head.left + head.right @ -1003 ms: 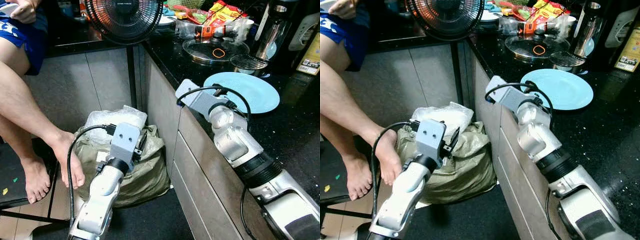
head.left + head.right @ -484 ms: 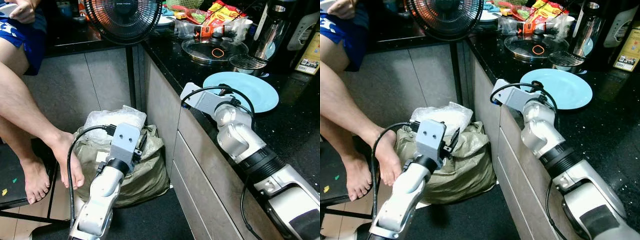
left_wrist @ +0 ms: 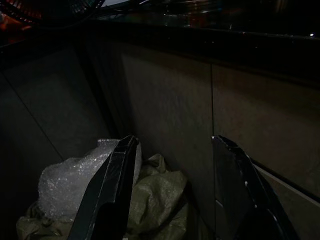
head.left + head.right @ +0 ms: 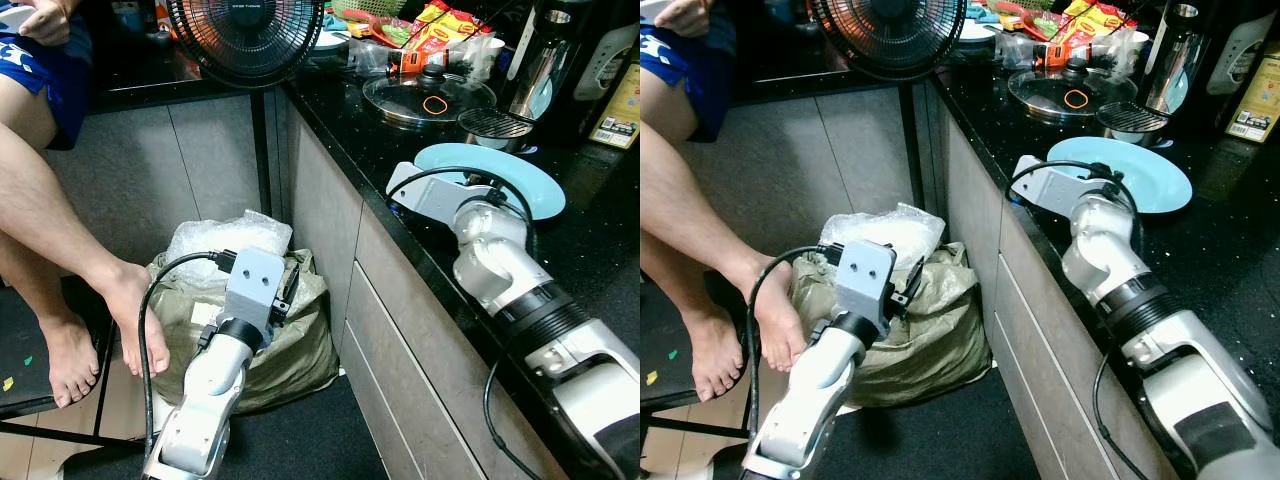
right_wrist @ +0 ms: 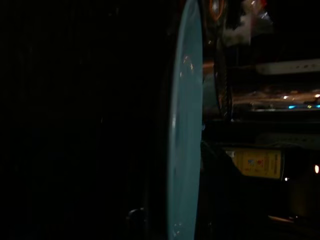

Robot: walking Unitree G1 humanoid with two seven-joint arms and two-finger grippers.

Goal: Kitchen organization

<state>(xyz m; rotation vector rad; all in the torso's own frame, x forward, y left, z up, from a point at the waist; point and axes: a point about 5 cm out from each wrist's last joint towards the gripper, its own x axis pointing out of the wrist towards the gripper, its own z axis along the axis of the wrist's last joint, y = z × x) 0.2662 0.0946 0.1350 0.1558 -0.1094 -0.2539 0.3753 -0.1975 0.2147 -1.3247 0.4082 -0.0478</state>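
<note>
A: Where does the tidying stand, as far as you can judge?

B: Barely begun, I'd say; the black counter (image 4: 420,240) is crowded at the back with a glass lid (image 4: 428,100), a metal strainer (image 4: 497,123), snack packets (image 4: 450,25) and a dark jug (image 4: 552,55); nothing among them looks sorted yet.

A: And the thing being worked on?

B: The blue plate (image 4: 530,185); it is tilted, partly raised off the counter near the front edge, just in front of the strainer; the right gripper (image 4: 470,185) is at its near rim, the wrist housing covering that side of it.

A: Has it got hold of the plate?

B: I cannot tell; the right wrist view is very dark; it shows the plate edge-on (image 5: 185,130) very close to the camera, and something dark beside the rim, but whether the fingers are clamped or spread is not readable.

A: The other arm?

B: The left gripper (image 3: 175,195) hangs idle below counter height, by the cabinet front (image 4: 330,210); its two fingers stand well apart with nothing between them; beneath it sits a green sack (image 4: 290,350) with bubble wrap (image 4: 225,238) on top.

A: Anyone about?

B: A person sits on the robot's left, a bare foot (image 4: 135,315) near the sack; a fan (image 4: 248,35) stands behind.

A: So what remains?

B: By my reckoning nearly everything; the plate is not yet put away, and the clutter behind it is untouched.
</note>
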